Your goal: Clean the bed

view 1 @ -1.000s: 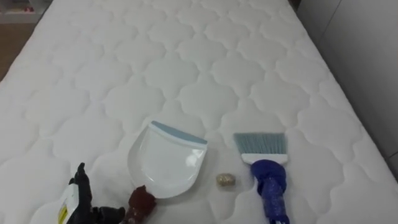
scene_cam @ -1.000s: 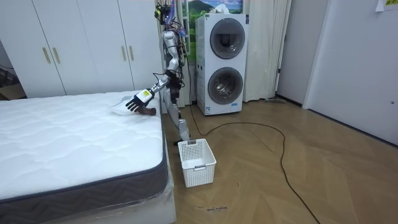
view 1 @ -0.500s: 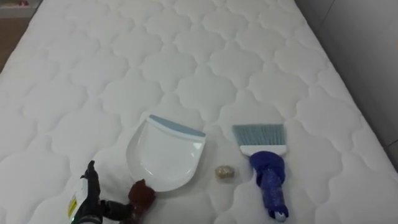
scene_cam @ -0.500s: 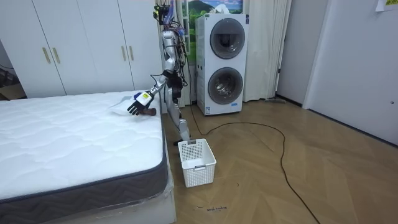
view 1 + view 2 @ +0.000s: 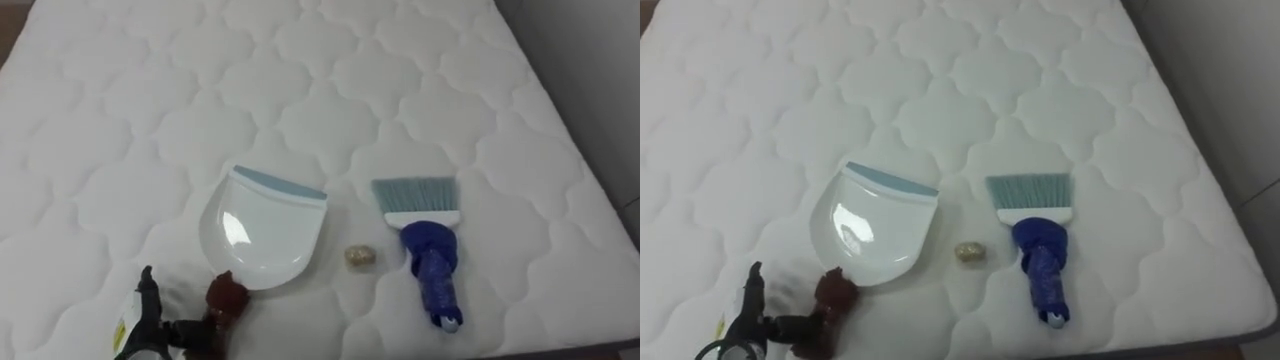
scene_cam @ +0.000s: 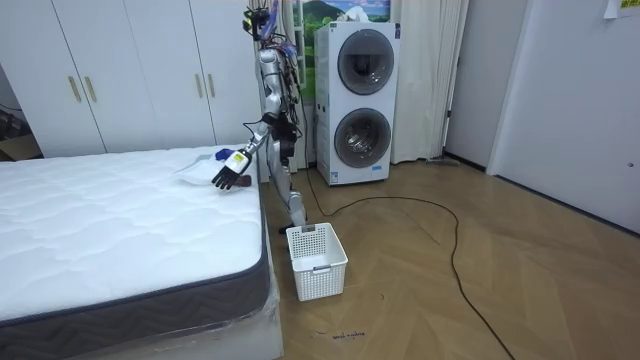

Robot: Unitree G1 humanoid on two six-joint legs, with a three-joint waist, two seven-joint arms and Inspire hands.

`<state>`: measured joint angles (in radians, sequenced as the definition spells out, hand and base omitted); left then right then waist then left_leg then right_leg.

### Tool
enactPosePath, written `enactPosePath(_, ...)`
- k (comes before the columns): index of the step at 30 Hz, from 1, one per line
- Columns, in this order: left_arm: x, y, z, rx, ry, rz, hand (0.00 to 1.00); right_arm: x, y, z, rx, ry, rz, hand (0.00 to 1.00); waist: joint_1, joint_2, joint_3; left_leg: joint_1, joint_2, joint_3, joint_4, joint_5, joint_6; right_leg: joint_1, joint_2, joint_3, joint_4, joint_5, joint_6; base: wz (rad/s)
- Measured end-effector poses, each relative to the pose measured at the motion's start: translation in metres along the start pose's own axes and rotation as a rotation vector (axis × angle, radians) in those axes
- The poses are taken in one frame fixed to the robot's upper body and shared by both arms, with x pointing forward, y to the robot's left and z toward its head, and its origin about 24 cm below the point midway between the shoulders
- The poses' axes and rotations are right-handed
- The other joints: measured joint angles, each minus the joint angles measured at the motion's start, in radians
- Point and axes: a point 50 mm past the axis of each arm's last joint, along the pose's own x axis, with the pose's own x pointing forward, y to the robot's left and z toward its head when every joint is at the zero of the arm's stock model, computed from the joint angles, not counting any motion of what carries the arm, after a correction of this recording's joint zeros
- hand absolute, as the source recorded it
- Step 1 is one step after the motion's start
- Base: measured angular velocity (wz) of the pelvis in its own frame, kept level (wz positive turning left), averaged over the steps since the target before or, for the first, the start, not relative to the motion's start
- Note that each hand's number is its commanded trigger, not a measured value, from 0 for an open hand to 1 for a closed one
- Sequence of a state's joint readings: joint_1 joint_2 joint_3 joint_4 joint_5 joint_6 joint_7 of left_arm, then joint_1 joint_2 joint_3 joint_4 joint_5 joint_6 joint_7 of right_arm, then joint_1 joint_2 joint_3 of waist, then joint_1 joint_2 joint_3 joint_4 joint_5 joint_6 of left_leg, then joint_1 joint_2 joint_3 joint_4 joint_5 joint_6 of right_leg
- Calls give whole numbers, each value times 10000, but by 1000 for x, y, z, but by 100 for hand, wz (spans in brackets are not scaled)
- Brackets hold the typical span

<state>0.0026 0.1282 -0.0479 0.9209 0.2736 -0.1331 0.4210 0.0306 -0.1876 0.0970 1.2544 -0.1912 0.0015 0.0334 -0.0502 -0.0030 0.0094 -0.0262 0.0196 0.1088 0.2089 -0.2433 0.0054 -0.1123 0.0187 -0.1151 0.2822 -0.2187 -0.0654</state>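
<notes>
Bed [image 5: 300, 60] unswept: a crumb [image 5: 360, 257] lies between dustpan [image 5: 262, 225] and brush [image 5: 428, 250].
Left hand [image 5: 150, 325], fingers loosely spread, hovers beside the dustpan's brown handle [image 5: 224, 298], probably to grip it for scooping.

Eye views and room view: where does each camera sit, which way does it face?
Left eye view: on the head, looking down at the mattress with dustpan, brush and a small scrap; left robot hand at lower left.
Right eye view: same head, just alongside, same scene and robot hand.
Room view: standing off in the room, facing the bed's side; whole robot by the washing machines.
Shared by all: mattress, left robot hand.
</notes>
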Motion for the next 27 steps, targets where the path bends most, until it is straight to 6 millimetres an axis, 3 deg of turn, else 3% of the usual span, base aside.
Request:
enactPosePath(8, 4, -7, 11, 93, -300, -209, 0, 1, -3, 12, 160, -410, -115, 0, -16, -6, 36, -309, 40, -14, 155, 2, -3, -256, -8, -17, 104, 22, -27, 0)
enactPosePath(14, 5, -11, 15, -157, -335, -367, 0, 2, -5, 18, 23, -488, -75, 0, -9, 12, 152, -524, 42, -12, 296, 1, -2, -373, -10, -11, 83, 117, -19, 1)
enactPosePath(27, 7, -10, 20, -403, -359, -338, 0, 3, -6, 19, 195, -428, -45, 0, -27, 33, 162, -793, 46, -13, 514, 11, -1, -548, -4, -61, 85, 181, -57, 0)
